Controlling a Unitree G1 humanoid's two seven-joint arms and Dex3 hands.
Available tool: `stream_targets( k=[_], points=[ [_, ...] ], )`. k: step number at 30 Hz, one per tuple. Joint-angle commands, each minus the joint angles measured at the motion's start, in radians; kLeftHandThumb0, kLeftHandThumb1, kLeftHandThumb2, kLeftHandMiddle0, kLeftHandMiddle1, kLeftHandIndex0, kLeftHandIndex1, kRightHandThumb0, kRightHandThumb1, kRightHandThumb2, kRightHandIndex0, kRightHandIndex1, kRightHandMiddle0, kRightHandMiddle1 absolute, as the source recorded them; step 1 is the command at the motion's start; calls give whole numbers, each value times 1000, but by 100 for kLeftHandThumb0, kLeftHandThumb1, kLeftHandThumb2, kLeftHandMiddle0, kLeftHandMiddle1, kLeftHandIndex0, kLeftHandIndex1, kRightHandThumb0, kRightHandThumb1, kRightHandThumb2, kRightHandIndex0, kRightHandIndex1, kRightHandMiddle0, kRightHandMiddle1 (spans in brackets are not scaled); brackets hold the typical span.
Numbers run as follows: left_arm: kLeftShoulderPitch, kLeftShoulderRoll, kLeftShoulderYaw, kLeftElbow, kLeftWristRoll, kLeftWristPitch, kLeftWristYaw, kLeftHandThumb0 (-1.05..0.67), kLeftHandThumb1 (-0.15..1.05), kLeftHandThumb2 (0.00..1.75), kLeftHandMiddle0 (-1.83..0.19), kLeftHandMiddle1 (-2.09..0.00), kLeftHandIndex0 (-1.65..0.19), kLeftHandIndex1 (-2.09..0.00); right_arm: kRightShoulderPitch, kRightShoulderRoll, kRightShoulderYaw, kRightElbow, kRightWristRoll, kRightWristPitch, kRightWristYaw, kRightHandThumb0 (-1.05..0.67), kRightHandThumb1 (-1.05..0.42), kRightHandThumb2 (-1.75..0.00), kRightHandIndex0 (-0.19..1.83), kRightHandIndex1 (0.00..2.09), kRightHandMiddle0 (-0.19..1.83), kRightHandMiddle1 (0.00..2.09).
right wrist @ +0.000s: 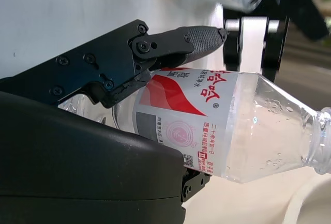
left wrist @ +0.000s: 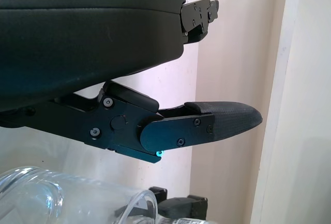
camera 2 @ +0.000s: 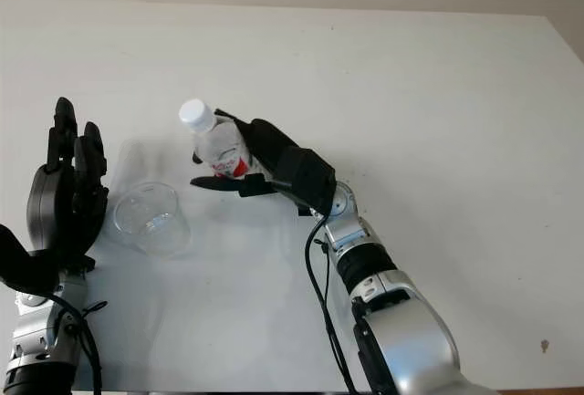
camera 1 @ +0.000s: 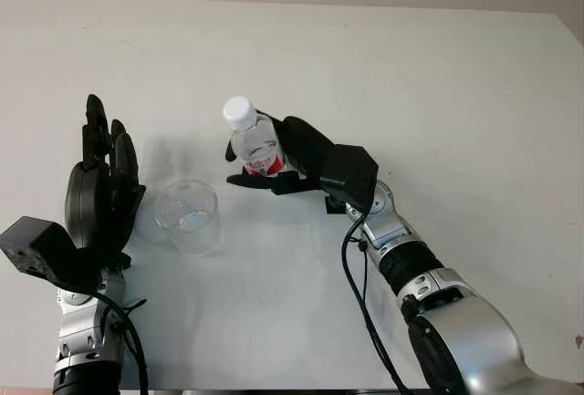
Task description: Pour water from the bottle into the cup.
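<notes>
White tabletop [camera 1: 438, 94] is stretching out in front of the robot, plain and matte, with a pale wall running along its far edge.

Near the middle of it the right hand [camera 1: 290, 160] is gripping a small water bottle [camera 1: 253, 144] — the black fingers [right wrist: 204, 36] are wrapping around the labelled middle of the body, one across the front of the label and the palm shell pressing against the other side. The bottle is clear plastic with a white screw cap [camera 1: 239, 112] on top, a white label printed with a red swoosh and red characters, and droplets clinging inside the clear shoulder above the label. It is standing roughly upright in the grasp, leaning a little away from the palm, with its cap poking up past the fingers.

Just beside that hand, on its fingertip side and slightly nearer the robot, a clear plastic cup [camera 1: 188, 216] is sitting upright on the table — wide-mouthed, transparent and thin-walled. It is not touching the bottle.

On the far side of the cup from the bottle, the left hand [camera 1: 100, 185] is hovering open with its palm facing the cup and fingers pointing away from the robot, holding nothing and close alongside the cup's wall.
</notes>
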Motion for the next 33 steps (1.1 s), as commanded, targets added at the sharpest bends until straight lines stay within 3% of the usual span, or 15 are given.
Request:
stream_targets(
  k=[1,4,7,11,15,23,33],
  points=[
    [0,1,5,15,-6,-10,-7,-76,105,51,19,0,19,0,-27,-12,-10,8,-6,-13,-36,-38,-105,-57,183,209,183,209],
    [-4,2,6,19,-7,-12,-11,-76,105,51,19,0,19,0,-68,-28,-19,31,-12,-32,-82,-34,-105,-57,183,209,179,209],
    [-9,1,5,23,-4,-14,-10,-76,105,51,19,0,19,0,-123,-59,-10,71,-46,-58,-134,-32,-105,-54,180,209,161,209],
    [-12,-1,4,24,-6,-14,-12,-76,105,52,19,0,19,0,-195,-101,24,120,-124,-98,-217,-35,-105,-46,139,209,109,209],
    [-10,-5,1,16,1,-15,-3,-75,105,52,19,0,19,0,-260,-151,128,129,-305,-142,-389,-39,-105,-38,116,209,85,209],
    [-14,-8,0,27,1,-22,-5,-76,105,52,19,0,19,0,-337,-183,303,155,-565,-173,-697,-41,-105,-27,114,209,83,209],
    [-20,-14,-5,34,6,-24,5,-76,105,52,19,0,19,0,-385,-185,424,185,-704,-189,-949,-45,-105,-23,117,209,89,209]
  ],
)
